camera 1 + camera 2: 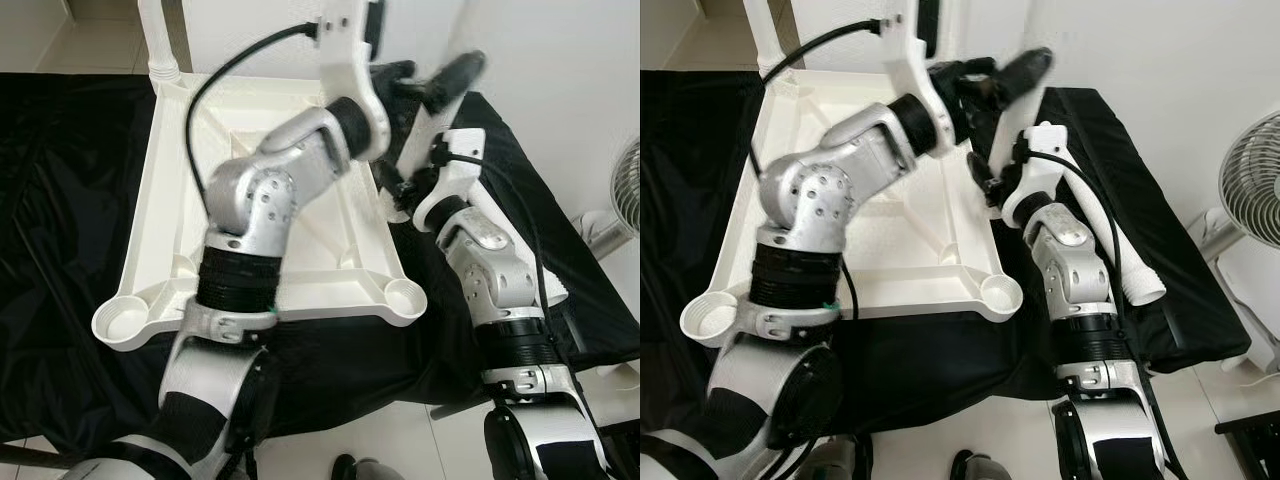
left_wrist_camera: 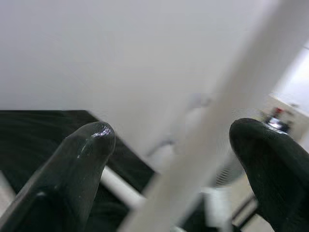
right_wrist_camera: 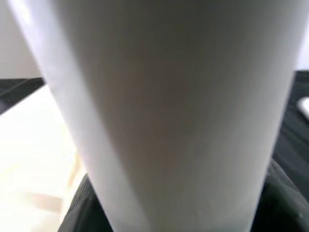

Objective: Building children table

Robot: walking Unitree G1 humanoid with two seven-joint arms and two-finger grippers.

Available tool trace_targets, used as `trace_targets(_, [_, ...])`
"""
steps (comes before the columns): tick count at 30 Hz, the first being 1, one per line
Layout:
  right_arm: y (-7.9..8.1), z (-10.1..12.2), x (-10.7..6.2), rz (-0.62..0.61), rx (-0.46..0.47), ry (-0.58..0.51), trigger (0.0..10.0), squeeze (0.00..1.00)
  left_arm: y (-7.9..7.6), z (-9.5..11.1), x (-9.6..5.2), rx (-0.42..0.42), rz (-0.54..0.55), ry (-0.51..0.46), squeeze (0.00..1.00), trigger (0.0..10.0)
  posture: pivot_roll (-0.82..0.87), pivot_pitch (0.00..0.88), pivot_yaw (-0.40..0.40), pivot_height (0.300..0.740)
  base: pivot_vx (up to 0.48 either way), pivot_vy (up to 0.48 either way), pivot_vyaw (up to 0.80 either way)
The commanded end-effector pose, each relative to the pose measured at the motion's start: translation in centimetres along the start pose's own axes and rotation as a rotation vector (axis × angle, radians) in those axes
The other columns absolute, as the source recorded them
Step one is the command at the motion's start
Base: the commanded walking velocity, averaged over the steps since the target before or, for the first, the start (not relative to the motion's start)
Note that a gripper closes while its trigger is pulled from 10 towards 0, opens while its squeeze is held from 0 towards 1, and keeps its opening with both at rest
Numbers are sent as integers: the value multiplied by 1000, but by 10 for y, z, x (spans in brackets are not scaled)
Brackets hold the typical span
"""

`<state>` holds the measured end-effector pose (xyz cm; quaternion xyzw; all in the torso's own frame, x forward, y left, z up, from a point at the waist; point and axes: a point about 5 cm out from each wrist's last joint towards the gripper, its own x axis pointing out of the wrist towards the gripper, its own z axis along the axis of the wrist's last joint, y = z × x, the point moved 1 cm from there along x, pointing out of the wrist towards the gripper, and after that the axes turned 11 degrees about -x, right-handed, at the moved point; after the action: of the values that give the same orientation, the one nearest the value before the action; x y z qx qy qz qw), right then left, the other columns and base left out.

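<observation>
The white plastic tabletop (image 1: 250,230), upside down with round corner sockets, lies on a black cloth (image 1: 60,200). In the left wrist view, the left gripper (image 2: 174,145) stands open around a slanting white plastic leg tube (image 2: 217,145). The right wrist view shows a smooth white tube (image 3: 169,106) close against the right gripper; its grip cannot be told. Another white tube (image 1: 1120,250) lies lengthwise beside the tabletop.

black fingers (image 2: 82,159) spread apart, blurred white table leg (image 2: 212,140) between.
</observation>
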<state>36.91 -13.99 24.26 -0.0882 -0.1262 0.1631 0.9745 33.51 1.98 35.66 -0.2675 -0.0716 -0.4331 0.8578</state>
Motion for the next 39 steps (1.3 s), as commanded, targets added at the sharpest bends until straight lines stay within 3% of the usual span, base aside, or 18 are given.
trace_targets(1, [-2, -1, -3, -15, 17, 4, 10000, 0, 0, 3, 1, 14, 4, 3, 0, 10000, 70, 139, -40, 740, 0, 0, 0])
trace_targets(4, [-5, -3, -7, -76, 11, 6, 10000, 0, 24, 10, -16, 110, 110, -7, 0, 10000, 72, 134, -39, 740, 0, 0, 0])
trace_targets(6, [-5, -3, -7, -76, 11, 6, 10000, 0, 24, 10, -16, 110, 110, -7, 0, 10000, 72, 134, -39, 740, 0, 0, 0])
trace_targets(7, [-6, -3, -11, -95, 11, -2, 10000, 0, 34, 3, -26, 176, 152, -2, 0, 10000, 77, 131, -41, 740, 0, 0, 0])
trace_targets(10, [-3, 0, -15, -98, -12, -43, 10000, 0, 43, -10, -39, 297, 172, 33, 0, 10000, 78, 129, -42, 740, 0, 0, 0])
trace_targets(12, [-2, 1, -16, -97, -26, -56, 10000, 0, 44, -14, -41, 307, 165, 47, 0, 10000, 78, 129, -42, 740, 0, 0, 0])
trace_targets(16, [6, 3, -23, -102, -31, -95, 10000, 0, 40, -45, -60, 378, 97, 128, 0, 10000, 83, 132, -43, 740, 0, 0, 0])
trace_targets(21, [9, 2, -26, -102, -20, -103, 10000, 0, 39, -61, -68, 421, 55, 190, 0, 10000, 84, 138, -45, 740, 0, 0, 0])
trace_targets(22, [8, 0, -29, -120, -8, -96, 10000, 0, 35, -84, -80, 432, -15, 268, 0, 10000, 84, 145, -47, 740, 0, 0, 0])
trace_targets(30, [3, -2, -32, -156, -3, -90, 10000, 0, 28, -108, -95, 383, -123, 372, 0, 10000, 85, 156, -44, 740, 0, 0, 0])
trace_targets(33, [0, -4, -34, -172, -5, -86, 10000, 0, 28, -115, -102, 410, -153, 421, 0, 10000, 87, 160, -39, 740, 0, 0, 0])
trace_targets(35, [-3, -6, -36, -191, -8, -78, 10000, 0, 28, -124, -111, 488, -198, 482, 0, 10000, 87, 160, -39, 740, 0, 0, 0])
trace_targets(39, [-6, -10, -40, -214, -7, -65, 10000, 0, 28, -133, -121, 518, -244, 544, 0, 10000, 86, 161, -36, 740, 0, 0, 0])
